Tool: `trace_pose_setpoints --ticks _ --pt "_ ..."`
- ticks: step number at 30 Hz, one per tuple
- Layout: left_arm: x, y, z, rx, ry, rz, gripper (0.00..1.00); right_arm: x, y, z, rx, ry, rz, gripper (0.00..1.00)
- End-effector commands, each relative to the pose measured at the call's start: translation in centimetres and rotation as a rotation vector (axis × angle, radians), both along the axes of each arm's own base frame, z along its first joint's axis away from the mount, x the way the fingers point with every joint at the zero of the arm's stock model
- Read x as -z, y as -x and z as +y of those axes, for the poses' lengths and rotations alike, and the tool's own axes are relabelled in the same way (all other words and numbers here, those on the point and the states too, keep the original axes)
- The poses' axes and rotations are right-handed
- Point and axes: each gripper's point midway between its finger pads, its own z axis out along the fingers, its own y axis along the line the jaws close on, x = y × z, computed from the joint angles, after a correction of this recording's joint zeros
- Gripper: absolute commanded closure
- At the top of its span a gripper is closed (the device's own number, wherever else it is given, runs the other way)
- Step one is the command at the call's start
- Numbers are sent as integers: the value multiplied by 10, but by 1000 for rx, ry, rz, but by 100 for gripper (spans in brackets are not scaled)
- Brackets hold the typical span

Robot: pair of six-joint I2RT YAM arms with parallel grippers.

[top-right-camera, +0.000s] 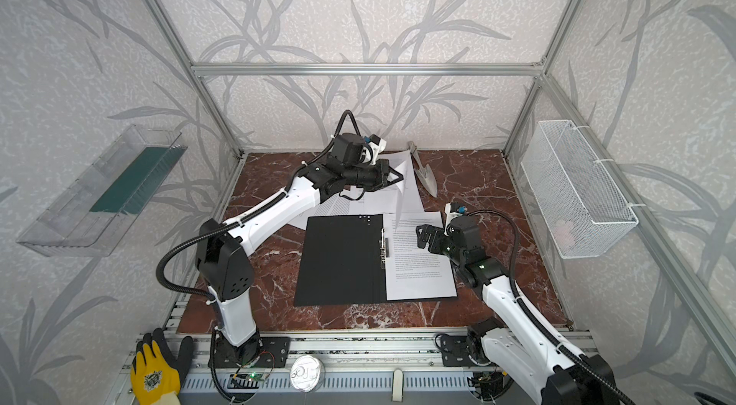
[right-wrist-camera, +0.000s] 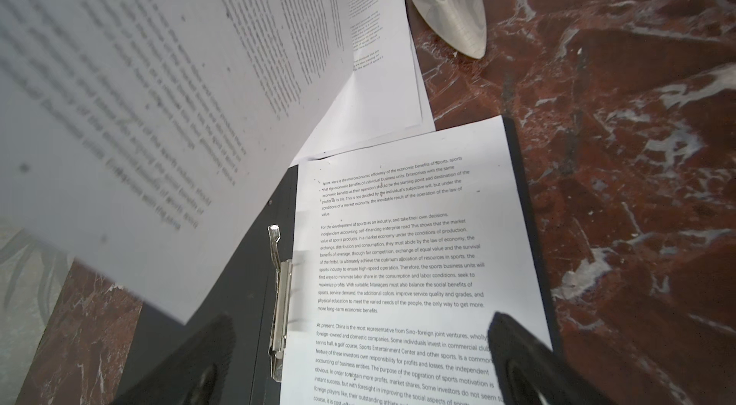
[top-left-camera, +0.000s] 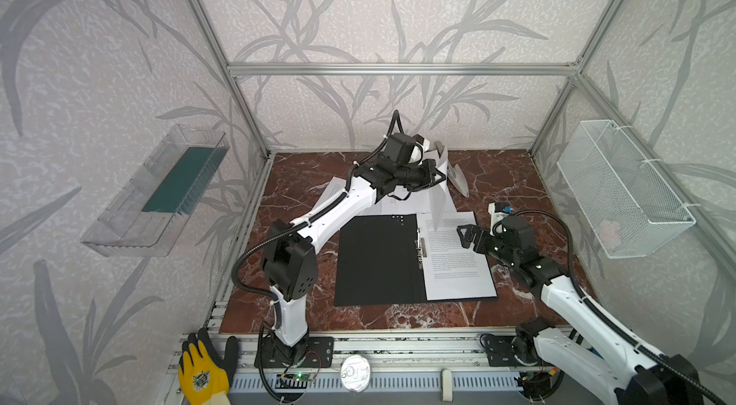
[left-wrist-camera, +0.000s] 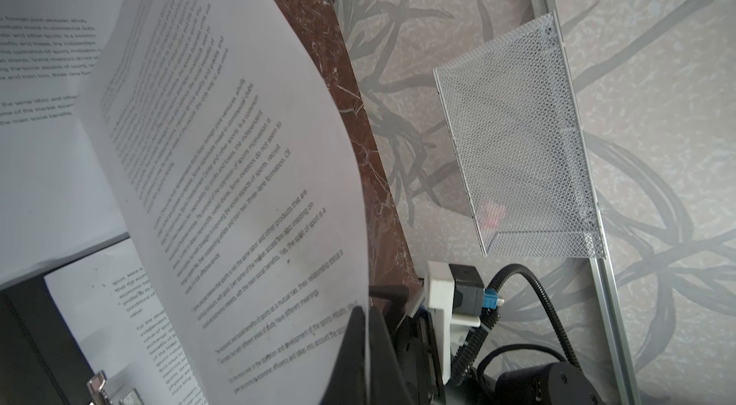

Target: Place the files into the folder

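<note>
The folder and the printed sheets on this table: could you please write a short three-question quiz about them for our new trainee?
1. True or false: the folder lies shut.
2. Fill the gap: the right gripper hovers over the filed sheet in the folder, its jaws ____.
3. Which one holds the lifted sheet? A. the left gripper B. the right gripper C. neither
Key: 1 false; 2 open; 3 A.
</note>
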Motion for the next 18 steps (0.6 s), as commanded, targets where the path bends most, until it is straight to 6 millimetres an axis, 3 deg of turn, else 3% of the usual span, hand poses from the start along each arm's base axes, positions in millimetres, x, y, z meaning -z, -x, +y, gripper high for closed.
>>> trace_pose_setpoints --ticks 1,8,14,18 --pt "-20 16 27 -78 -3 -63 100 -1 4 -5 13 9 -10 1" --pt "24 46 88 -276 -41 -10 100 4 1 5 -38 -12 10 1" --pt "91 65 139 -442 -166 64 100 7 2 11 -66 -18 24 1" --pt "133 79 181 -560 -255 87 100 6 4 28 -151 43 35 1"
